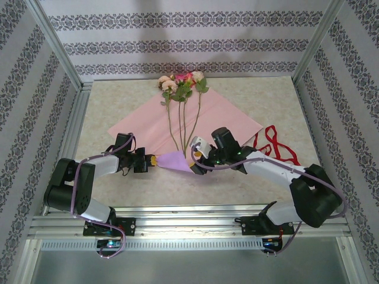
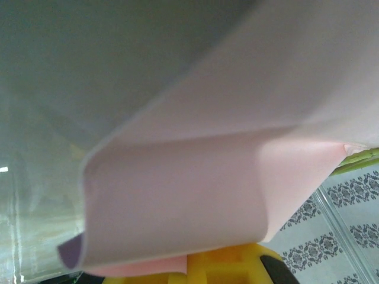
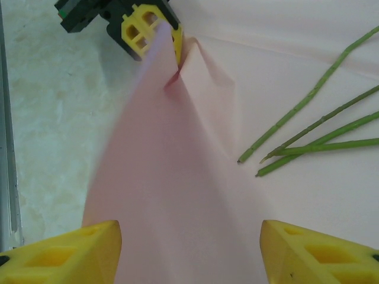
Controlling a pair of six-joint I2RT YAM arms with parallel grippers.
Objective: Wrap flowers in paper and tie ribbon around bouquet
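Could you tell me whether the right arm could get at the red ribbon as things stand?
Probably yes. The ribbon lies uncovered on the table just right of that arm, and the right gripper stands open over the folded paper, gripping nothing, so it looks free to swing across.

The paper (image 1: 177, 121) is pale pink on its upper face and lilac-purple where the near corner folds over; the flowers (image 1: 180, 84) have pale pink, peach and magenta heads, with green leaves and thin green stems; the ribbon (image 1: 276, 145) is bright red; the counter (image 1: 254, 100) is mottled beige, like pale marble; the walls (image 1: 177, 41) are white with bands of grey damask scrollwork; the left fingers (image 3: 137, 31) and the right fingers (image 3: 74, 254) are yellow; the arms (image 1: 98, 165) are black and white, with purple cables (image 1: 228, 168).
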